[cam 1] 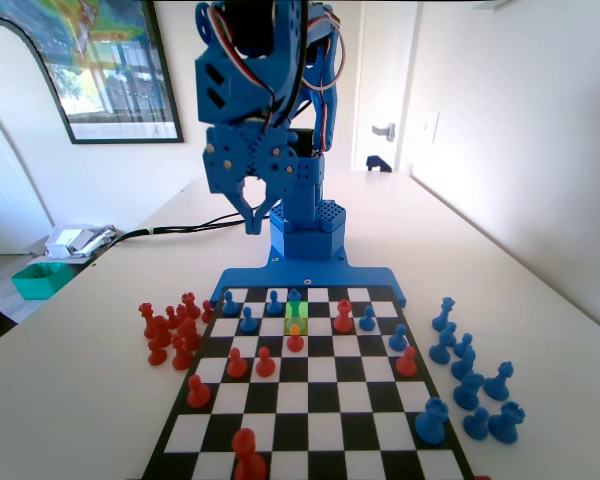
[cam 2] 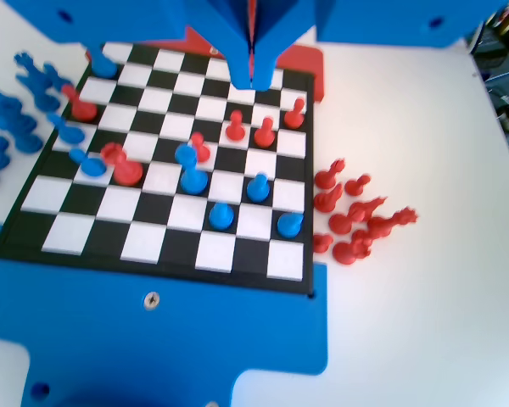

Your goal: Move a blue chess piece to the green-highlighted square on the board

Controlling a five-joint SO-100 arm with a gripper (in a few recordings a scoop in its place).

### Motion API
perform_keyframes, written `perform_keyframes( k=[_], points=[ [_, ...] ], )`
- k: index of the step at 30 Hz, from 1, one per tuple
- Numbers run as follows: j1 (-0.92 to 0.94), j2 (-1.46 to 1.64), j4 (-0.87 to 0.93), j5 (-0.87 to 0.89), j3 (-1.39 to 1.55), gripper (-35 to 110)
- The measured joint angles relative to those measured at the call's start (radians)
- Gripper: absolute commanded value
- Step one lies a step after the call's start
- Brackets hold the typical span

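Gripper raised above the board's far edge — jaws closed together, nothing in them.

In the fixed view a tall blue piece stands on the green square, with a red pawn just in front of that square. Blue pawns sit beside the square in the rows near the arm — captured red pieces lie off the board to its left, blue ones to its right. In the wrist view the jaws meet at a point over the board.

My fixed camera sits low at the board's far end, facing me. My wrist camera looks down from above it; both share the board.
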Motion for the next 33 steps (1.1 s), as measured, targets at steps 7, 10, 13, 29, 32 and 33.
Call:
perform_keyframes(
  k=[7, 10, 13, 29, 32, 33],
  points=[
    [-0.069, -0.152, 0.012, 0.029, -0.028, 1],
    [-0.077, -0.198, -0.005, 0.046, -0.048, 3],
    [-0.098, -0.210, -0.040, 0.069, -0.049, 6],
    [-0.150, -0.265, -0.169, 0.129, -0.035, 12],
    [-0.150, -0.276, -0.175, 0.129, -0.017, 12],
    [-0.149, -0.279, -0.179, 0.129, -0.009, 12]
  ],
)
